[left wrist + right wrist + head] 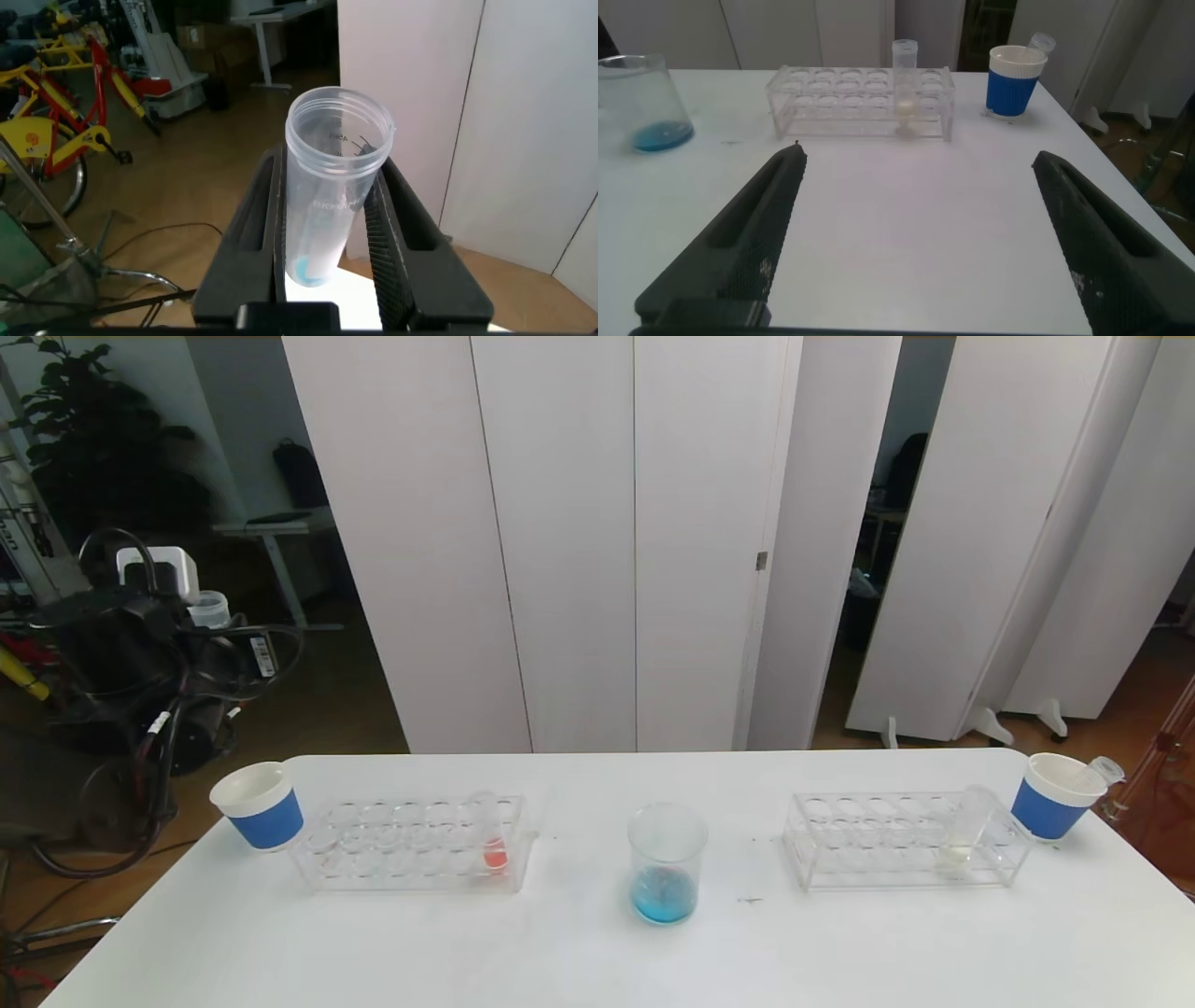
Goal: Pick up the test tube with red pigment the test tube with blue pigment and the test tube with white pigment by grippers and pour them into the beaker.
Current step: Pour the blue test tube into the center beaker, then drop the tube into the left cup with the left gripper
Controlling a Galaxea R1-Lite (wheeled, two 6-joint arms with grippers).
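Bright, even light; soft shadows, little glare

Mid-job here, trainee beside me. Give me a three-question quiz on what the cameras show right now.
1. True or false: the beaker holds blue liquid.
2. What is the left gripper shut on? A) paper cup B) a nearly empty tube with a blue trace C) nothing
3. Fill in: the tube with whitish liquid stands in the ___ rack.

Key: 1 true. 2 B. 3 right; the right gripper is open, short of it.
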